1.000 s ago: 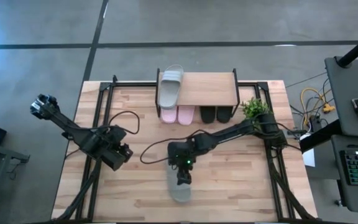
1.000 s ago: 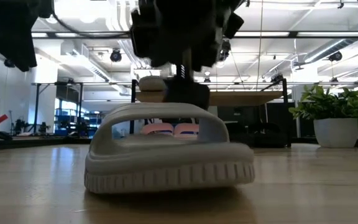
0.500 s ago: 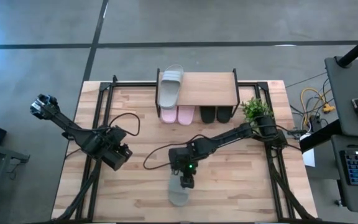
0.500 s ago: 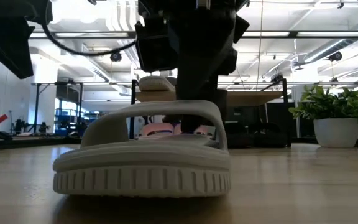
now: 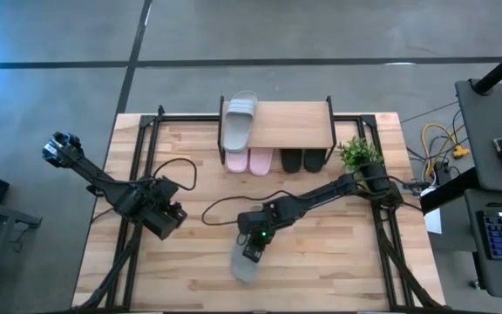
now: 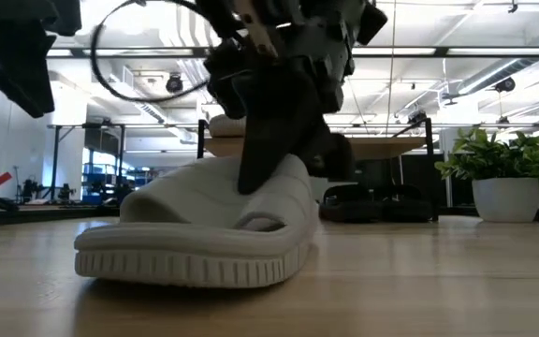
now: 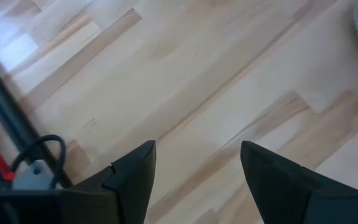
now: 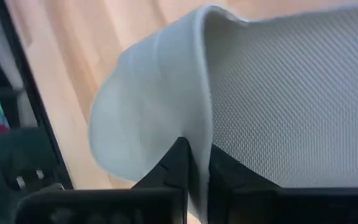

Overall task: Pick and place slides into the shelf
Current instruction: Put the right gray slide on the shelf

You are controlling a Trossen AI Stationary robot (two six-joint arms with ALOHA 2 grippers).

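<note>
A grey-green slide (image 5: 245, 263) lies on the wooden table near its front edge, and fills the middle of the low view (image 6: 195, 239). My right gripper (image 5: 252, 250) is shut on its strap. The shelf (image 5: 288, 124) stands at the table's far side. A second grey-green slide (image 5: 238, 122) lies on the left of its plank top. A pale pink pair (image 5: 249, 161) and a black pair (image 5: 303, 160) sit under the plank on the table. My left gripper (image 5: 167, 220) waits open over bare wood at the left, with nothing between its fingers (image 7: 135, 171). My right gripper pinches the edge of the slide's wide strap (image 8: 194, 134) between its two fingers, one on the strap's smooth outer face and one on the underside toward the textured footbed (image 8: 291, 106). The fingers slant down from the far side. The slide's sole (image 6: 185, 270) rests on the table.
A potted plant (image 5: 356, 153) stands right of the shelf. Black frame rails (image 5: 138, 174) run along the table's left and right sides, and cables trail from both arms. Bare wood lies between the slide and the shelf.
My right gripper has moved toward the table's near edge and down, tipped over, and shut on the grey-green slide's strap. The slide has turned a little on the table and shifted slightly toward the left edge.
</note>
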